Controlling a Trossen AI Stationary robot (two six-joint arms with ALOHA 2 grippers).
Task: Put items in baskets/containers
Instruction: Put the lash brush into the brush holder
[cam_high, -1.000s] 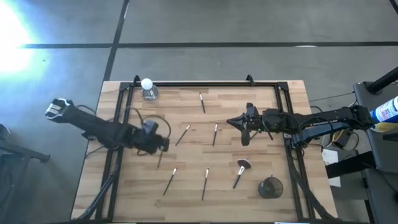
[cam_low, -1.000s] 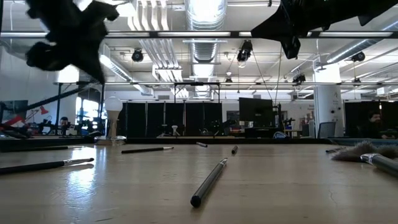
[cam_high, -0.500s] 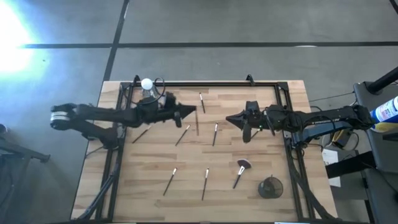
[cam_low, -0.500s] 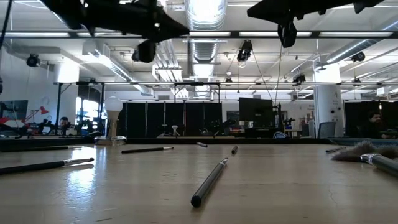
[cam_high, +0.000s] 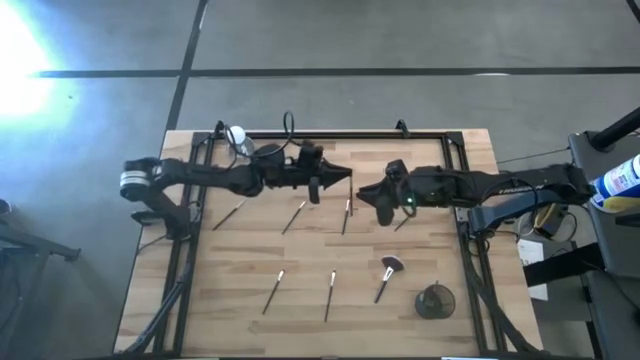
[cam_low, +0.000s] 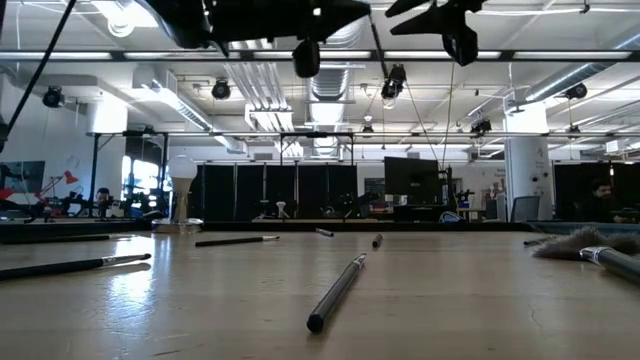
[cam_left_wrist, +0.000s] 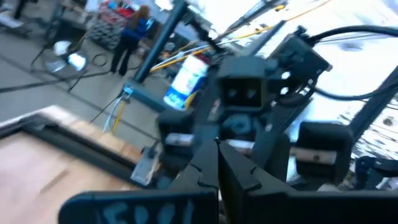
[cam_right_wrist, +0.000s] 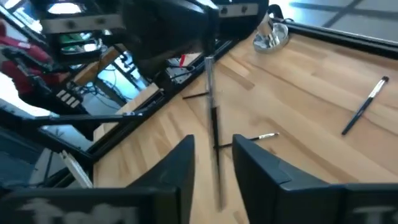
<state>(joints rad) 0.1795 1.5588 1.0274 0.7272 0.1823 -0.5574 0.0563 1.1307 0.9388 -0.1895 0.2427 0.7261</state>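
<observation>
- A pale wooden table (cam_high: 200, 300) framed by black rails stands on a grey concrete floor, an open workshop beyond it; both arms meet over its far middle.
- The left gripper (cam_high: 338, 177) reaches in from the left, pinched tight on a thin brush (cam_right_wrist: 214, 124) that seems to hang downward from it, clear of the wood.
- The right gripper (cam_high: 368, 193) faces it from the right, just beside it, its claw standing apart with nothing in it; seen past its own fingers (cam_right_wrist: 180, 165), the hanging brush lines up with the gap.
- The small dark cup (cam_high: 435, 300) sits at the near right corner, well apart from both grippers; the fan-headed brush (cam_high: 388, 270) lies just to its left.
- This looks like a handover: the right claw should likely slide around the handle below the left's grip, centred, and close fully before the left lets go.
- A brush this thin may twist or slip, so a square, mid-handle pinch looks safest.
- Other loose brushes (cam_high: 273, 291) lie scattered across the boards, not yet collected.
</observation>
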